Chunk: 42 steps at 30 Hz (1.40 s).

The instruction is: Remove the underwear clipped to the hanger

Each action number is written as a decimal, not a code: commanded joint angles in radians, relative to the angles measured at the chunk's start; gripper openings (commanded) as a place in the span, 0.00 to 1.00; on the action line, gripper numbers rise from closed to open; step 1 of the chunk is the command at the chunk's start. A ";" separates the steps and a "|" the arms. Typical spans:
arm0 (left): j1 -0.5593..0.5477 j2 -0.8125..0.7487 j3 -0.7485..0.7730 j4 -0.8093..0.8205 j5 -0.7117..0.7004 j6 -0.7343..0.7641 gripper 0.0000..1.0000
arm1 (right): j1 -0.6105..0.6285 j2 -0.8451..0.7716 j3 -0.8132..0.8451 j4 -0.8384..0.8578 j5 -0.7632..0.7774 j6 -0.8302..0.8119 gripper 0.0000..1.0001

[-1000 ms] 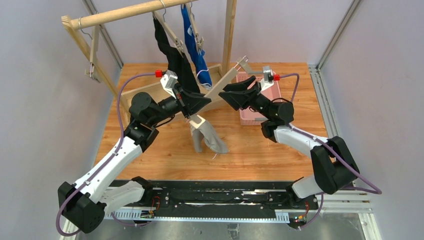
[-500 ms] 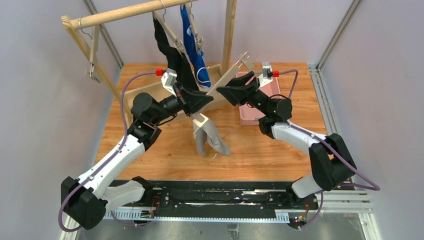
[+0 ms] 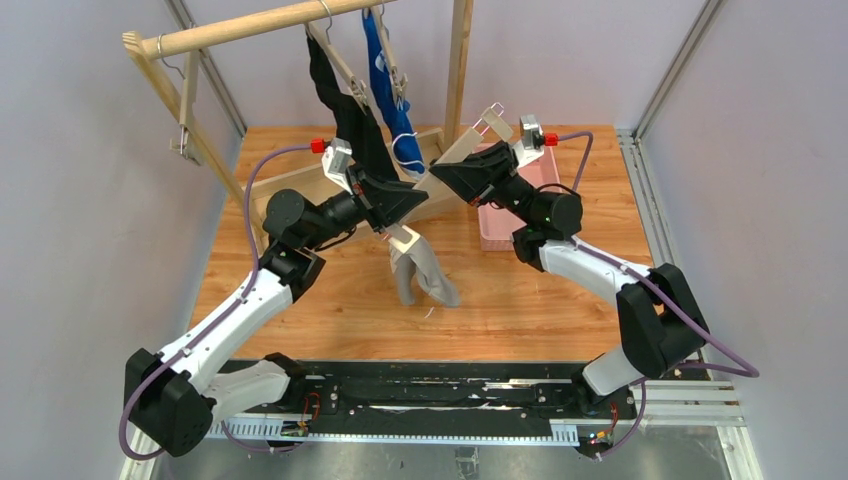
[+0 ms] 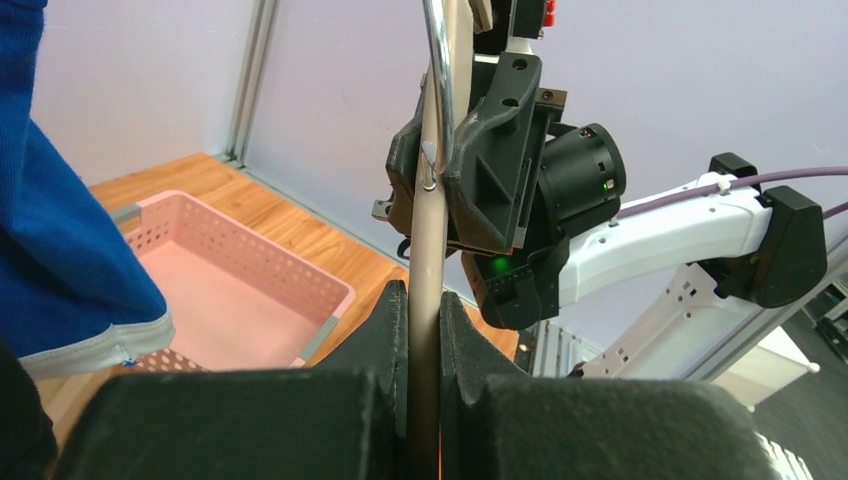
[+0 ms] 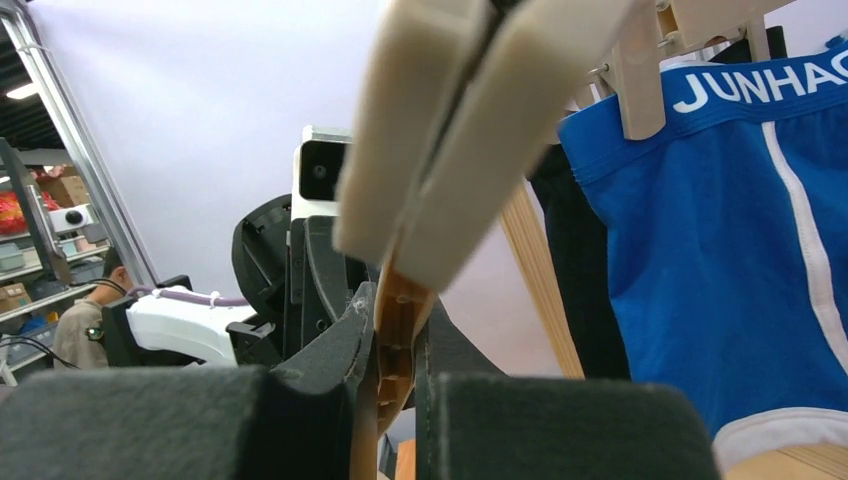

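Clamping the left claw [image 4: 424, 300] shut on the slanted wooden hanger [image 3: 468, 142]. Pinching the right claw [image 5: 393, 330] tight further up it. Dangling grey underwear [image 3: 422, 280] from its lower clip [image 3: 402, 240].

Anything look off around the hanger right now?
Yes. The hanger is off the rail, held steeply slanted between the left gripper and the right gripper. The grey underwear dangles bunched from its low end only, sagging towards the table.
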<state>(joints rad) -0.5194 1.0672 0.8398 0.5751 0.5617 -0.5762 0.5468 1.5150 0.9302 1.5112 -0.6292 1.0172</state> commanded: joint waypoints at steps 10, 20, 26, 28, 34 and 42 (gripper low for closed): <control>-0.014 -0.014 -0.046 0.049 -0.017 -0.032 0.49 | 0.015 -0.007 0.020 0.037 -0.029 -0.082 0.01; -0.014 -0.189 -0.095 -0.205 -0.147 0.155 0.60 | 0.015 -0.071 0.000 0.037 -0.061 -0.078 0.00; -0.014 -0.279 -0.110 -0.298 -0.197 0.230 0.65 | 0.015 -0.114 -0.019 0.037 -0.067 -0.069 0.00; -0.014 -0.290 -0.115 -0.312 -0.202 0.237 0.66 | 0.016 -0.124 -0.023 0.037 -0.069 -0.065 0.01; -0.014 -0.276 -0.127 -0.282 -0.167 0.206 0.68 | 0.015 -0.145 -0.031 0.037 -0.073 -0.060 0.01; -0.014 -0.241 -0.140 -0.232 -0.098 0.174 0.58 | 0.016 -0.150 -0.033 0.035 -0.073 -0.060 0.00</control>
<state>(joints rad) -0.5266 0.8169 0.7124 0.3023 0.4252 -0.3931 0.5522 1.3933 0.8997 1.4895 -0.6994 0.9562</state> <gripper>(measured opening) 0.643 0.112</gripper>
